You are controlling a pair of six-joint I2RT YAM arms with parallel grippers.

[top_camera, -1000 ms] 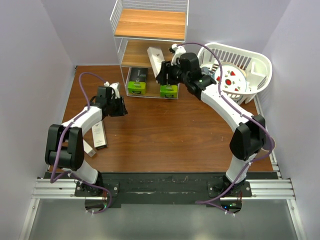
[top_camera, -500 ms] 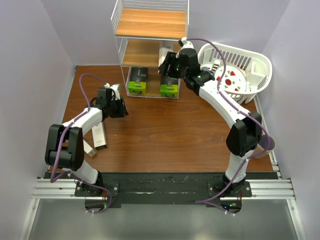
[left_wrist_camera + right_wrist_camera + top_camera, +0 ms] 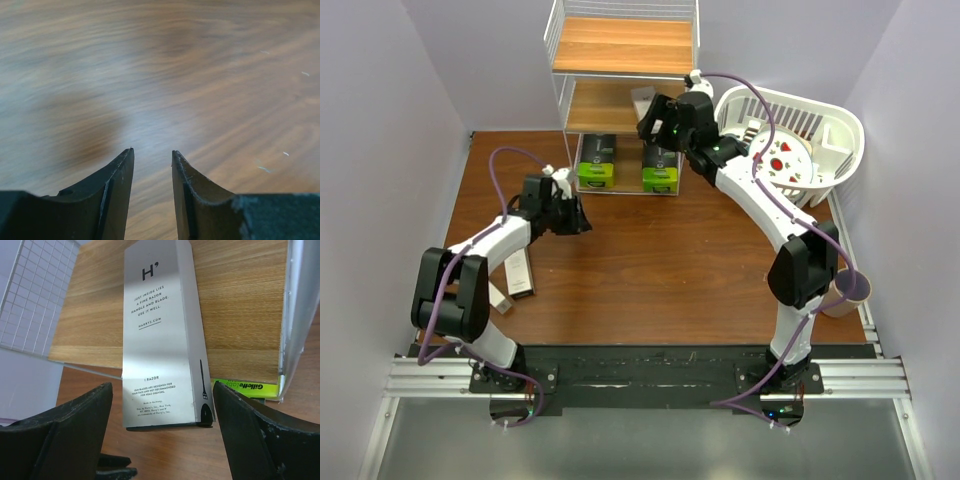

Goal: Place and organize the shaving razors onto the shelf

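The shelf point(image 3: 620, 45) stands at the back of the table. A slim white razor carton point(image 3: 642, 102) lies on its middle wooden tier point(image 3: 240, 305); in the right wrist view the carton point(image 3: 160, 330) shows printed text. My right gripper point(image 3: 656, 118) is at that tier, and in its wrist view it point(image 3: 161, 386) is wide open, with a jaw on each side of the carton's near end and neither touching it. Two black packs with lime-green ends point(image 3: 595, 160) point(image 3: 659, 168) sit on the bottom tier. My left gripper point(image 3: 576, 222) point(image 3: 152, 151) hovers empty over the table, jaws slightly apart.
Two more slim cartons point(image 3: 518, 270) point(image 3: 498, 297) lie on the table by the left arm. A white slatted basket point(image 3: 840, 130) holding a plate stands at the back right. A purple-rimmed cup point(image 3: 847, 290) sits near the right edge.
My right gripper carried the white carton into the shelf's middle tier, set it down and opened. My left gripper moved a little to the right.
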